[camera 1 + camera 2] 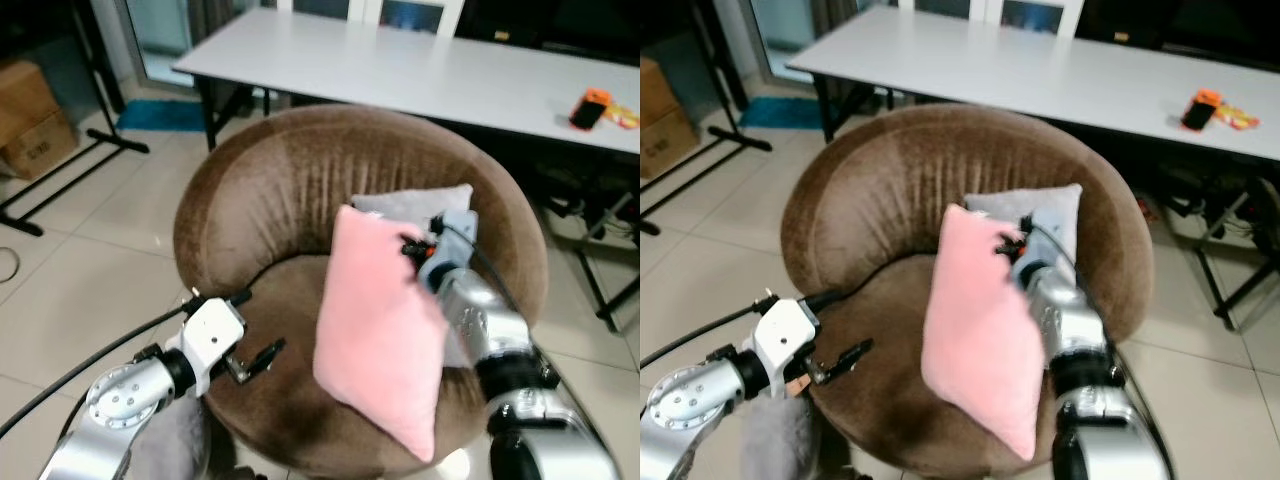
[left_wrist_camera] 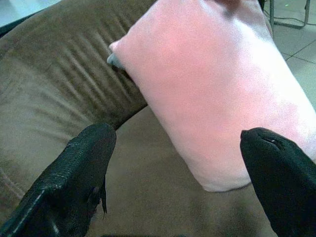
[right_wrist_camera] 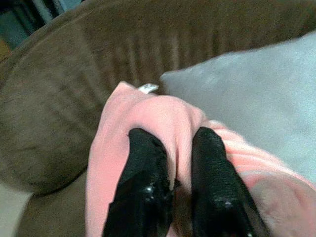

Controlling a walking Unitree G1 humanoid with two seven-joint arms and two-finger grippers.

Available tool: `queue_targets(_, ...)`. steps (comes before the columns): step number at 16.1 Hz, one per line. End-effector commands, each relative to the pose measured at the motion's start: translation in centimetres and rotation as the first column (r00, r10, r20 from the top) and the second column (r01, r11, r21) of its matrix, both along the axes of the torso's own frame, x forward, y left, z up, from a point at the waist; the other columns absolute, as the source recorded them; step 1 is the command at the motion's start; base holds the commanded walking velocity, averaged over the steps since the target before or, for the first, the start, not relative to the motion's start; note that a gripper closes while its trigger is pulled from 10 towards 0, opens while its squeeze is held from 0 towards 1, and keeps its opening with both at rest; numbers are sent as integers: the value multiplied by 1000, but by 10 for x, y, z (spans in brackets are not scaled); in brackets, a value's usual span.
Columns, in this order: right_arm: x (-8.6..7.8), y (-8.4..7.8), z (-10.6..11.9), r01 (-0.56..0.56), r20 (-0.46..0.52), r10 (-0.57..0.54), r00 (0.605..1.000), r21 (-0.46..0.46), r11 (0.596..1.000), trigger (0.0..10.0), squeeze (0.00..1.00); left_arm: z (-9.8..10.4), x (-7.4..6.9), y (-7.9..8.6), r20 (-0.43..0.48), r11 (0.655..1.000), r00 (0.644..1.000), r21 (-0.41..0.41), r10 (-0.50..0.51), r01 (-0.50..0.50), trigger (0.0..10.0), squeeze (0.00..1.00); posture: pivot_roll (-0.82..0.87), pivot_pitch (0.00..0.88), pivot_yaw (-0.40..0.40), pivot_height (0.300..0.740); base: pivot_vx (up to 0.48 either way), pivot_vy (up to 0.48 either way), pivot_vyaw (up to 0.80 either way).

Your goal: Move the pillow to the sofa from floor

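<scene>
A: Which step is the robot working on?

B: The placing, I'd judge. The right pincer [image 3: 170, 185] is clenched on a fold at the top edge of the pink pillow [image 1: 380, 325], which is hanging upright over the seat of the round brown sofa [image 1: 250, 200], its lower corner down near the cushion's front.

A: And the other arm?

B: The left pincer [image 2: 177, 182] is hovering released, fingers spread wide, just above the seat beside the pillow and touching nothing.

A: What is the next move asking for?

B: Probably lowering the pillow until the seat is carrying it, then letting go. A grey pillow [image 3: 256, 94] is already leaning against the backrest just behind, so the pink one should settle in front of it and not tip over the front edge.

A: What is surrounding them?

B: A pale tiled floor [image 1: 70, 270], a long white table [image 1: 420, 70] behind the sofa carrying a small orange object [image 1: 590, 108], and a cardboard box [image 1: 30, 115] off to the left.
</scene>
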State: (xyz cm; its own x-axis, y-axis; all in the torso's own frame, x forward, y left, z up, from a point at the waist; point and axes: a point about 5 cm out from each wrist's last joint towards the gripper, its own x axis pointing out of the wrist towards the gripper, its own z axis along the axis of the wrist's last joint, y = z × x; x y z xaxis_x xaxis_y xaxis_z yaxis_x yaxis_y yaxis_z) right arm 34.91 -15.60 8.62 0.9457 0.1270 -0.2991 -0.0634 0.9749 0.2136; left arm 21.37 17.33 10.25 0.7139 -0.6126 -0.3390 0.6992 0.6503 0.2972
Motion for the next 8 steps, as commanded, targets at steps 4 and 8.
queue_targets(4,17,-8,29,-79,176,87,981,-50,996,10000,1000,-1,1,0,-13,1000,1000,11,-9,9,10000,690,59,0,-40,740,0,0,0)
queue_targets(8,26,-27,50,-52,293,62,954,-44,998,10000,1000,-1,3,0,-10,1000,1000,15,-15,15,10000,682,58,0,-33,740,0,0,0)
